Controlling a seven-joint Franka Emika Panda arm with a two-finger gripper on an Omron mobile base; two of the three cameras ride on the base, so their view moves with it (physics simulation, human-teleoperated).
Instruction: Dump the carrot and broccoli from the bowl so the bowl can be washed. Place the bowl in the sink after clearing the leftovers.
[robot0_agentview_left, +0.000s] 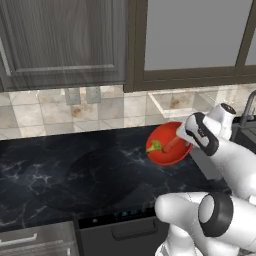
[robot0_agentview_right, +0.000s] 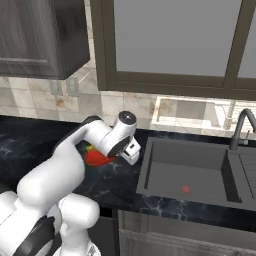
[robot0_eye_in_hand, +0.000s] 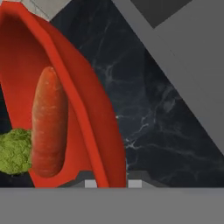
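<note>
My gripper (robot0_eye_in_hand: 112, 183) is shut on the rim of the red-orange bowl (robot0_eye_in_hand: 94, 109), which hangs tipped steeply above the black counter. The orange carrot (robot0_eye_in_hand: 49, 122) lies inside along the bowl's wall. At the bowl's low edge sits the green broccoli (robot0_eye_in_hand: 15, 151). In the left base view the bowl (robot0_agentview_left: 167, 152) faces the camera with the broccoli (robot0_agentview_left: 154, 146) at its left rim and the carrot (robot0_agentview_left: 171, 145) in the middle; the gripper (robot0_agentview_left: 182, 136) holds its right rim. The grey sink (robot0_agentview_right: 200, 172) lies to the right of the bowl (robot0_agentview_right: 96, 158).
The black marbled countertop (robot0_agentview_left: 75, 170) spreads left of and below the bowl. A dark curved faucet (robot0_agentview_right: 240, 127) stands at the sink's back right. Wall cabinets (robot0_agentview_left: 65, 40) hang above, and a dark drawer front (robot0_agentview_left: 125, 232) sits below the counter edge.
</note>
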